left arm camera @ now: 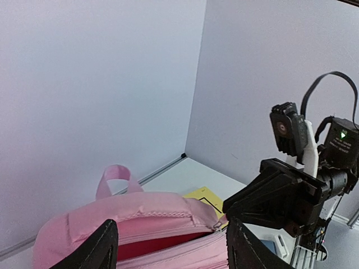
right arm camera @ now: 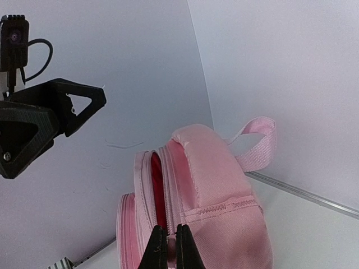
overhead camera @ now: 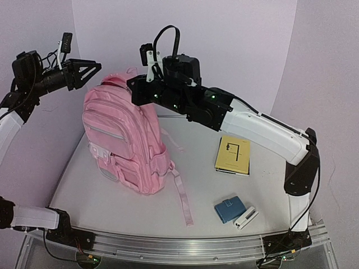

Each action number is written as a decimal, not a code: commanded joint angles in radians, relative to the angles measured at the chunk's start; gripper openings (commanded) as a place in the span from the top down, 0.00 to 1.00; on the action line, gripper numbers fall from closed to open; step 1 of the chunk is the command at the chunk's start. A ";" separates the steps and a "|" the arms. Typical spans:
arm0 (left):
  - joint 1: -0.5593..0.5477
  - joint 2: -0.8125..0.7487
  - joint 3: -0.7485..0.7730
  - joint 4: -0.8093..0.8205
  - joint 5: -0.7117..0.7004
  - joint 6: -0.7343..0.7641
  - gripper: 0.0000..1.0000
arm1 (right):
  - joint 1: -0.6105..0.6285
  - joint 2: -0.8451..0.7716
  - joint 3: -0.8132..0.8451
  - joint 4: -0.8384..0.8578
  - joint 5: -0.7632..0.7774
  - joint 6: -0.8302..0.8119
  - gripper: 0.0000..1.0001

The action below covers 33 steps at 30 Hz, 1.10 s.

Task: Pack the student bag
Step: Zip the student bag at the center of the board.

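The student bag point(overhead camera: 126, 145), a big light-pink backpack, stands upright on the left half of the table. Its top zip is partly undone and shows red lining point(right arm camera: 157, 185). My right gripper point(overhead camera: 134, 89) sits at the bag's top right corner, shut on the pink zip pull point(right arm camera: 167, 245) at the end of the opening. My left gripper point(overhead camera: 95, 72) hangs open in the air just left of and above the bag's top handle point(overhead camera: 115, 78), touching nothing. In the left wrist view the bag point(left arm camera: 151, 210) lies below the spread fingers point(left arm camera: 106, 246).
A yellow book point(overhead camera: 233, 155) lies flat on the white table point(overhead camera: 263, 185) to the bag's right. A blue case point(overhead camera: 228, 209) and a small white object point(overhead camera: 245, 218) lie near the front right edge. A shoulder strap point(overhead camera: 184, 199) trails forward. Walls close in behind.
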 commanded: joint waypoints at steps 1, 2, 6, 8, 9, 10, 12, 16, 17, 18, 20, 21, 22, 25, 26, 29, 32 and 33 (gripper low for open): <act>-0.158 0.077 0.070 -0.040 0.008 0.197 0.34 | -0.002 -0.024 0.050 0.200 -0.030 0.010 1.00; -0.189 0.092 0.086 -0.070 -0.008 0.236 0.34 | -0.002 -0.028 0.046 0.204 -0.030 0.014 1.00; -0.215 0.119 0.084 -0.066 -0.011 0.272 0.35 | -0.002 -0.048 0.019 0.214 -0.025 0.026 1.00; -0.222 0.116 0.060 -0.032 -0.016 0.280 0.37 | -0.002 -0.057 0.008 0.215 -0.026 0.028 1.00; -0.224 0.118 0.053 -0.025 -0.016 0.284 0.37 | -0.002 -0.061 0.003 0.215 -0.026 0.028 1.00; -0.227 0.123 0.052 -0.026 -0.014 0.286 0.39 | -0.002 -0.065 -0.002 0.215 -0.026 0.029 1.00; -0.231 0.133 0.056 -0.045 -0.003 0.291 0.41 | -0.002 -0.073 -0.011 0.217 -0.020 0.029 1.00; -0.233 0.124 0.037 -0.085 0.018 0.317 0.44 | -0.002 -0.089 -0.023 0.218 0.001 0.032 1.00; -0.232 0.119 0.031 -0.094 0.015 0.329 0.44 | -0.002 -0.094 -0.026 0.217 0.004 0.033 1.00; -0.232 0.116 0.025 -0.112 0.012 0.340 0.42 | -0.002 -0.096 -0.029 0.216 0.007 0.033 1.00; -0.232 0.114 0.023 -0.154 0.004 0.369 0.42 | -0.002 -0.104 -0.037 0.217 0.012 0.034 1.00; -0.232 0.113 0.021 -0.172 0.002 0.381 0.42 | -0.002 -0.109 -0.043 0.216 0.016 0.033 1.00; -0.232 0.112 0.019 -0.183 0.000 0.390 0.42 | -0.002 -0.113 -0.048 0.216 0.022 0.033 1.00; -0.233 0.108 0.004 -0.179 -0.029 0.408 0.42 | -0.002 -0.123 -0.064 0.216 0.020 0.035 1.00; -0.233 0.110 0.001 -0.173 -0.037 0.411 0.43 | -0.002 -0.124 -0.066 0.216 0.014 0.036 1.00; -0.233 0.123 0.009 -0.162 -0.052 0.416 0.46 | -0.002 -0.121 -0.067 0.216 -0.002 0.036 1.00; -0.238 0.132 0.009 -0.131 -0.062 0.413 0.49 | -0.002 -0.121 -0.073 0.215 -0.011 0.033 1.00; -0.240 0.135 0.009 -0.123 -0.063 0.412 0.50 | -0.002 -0.121 -0.075 0.215 -0.011 0.032 1.00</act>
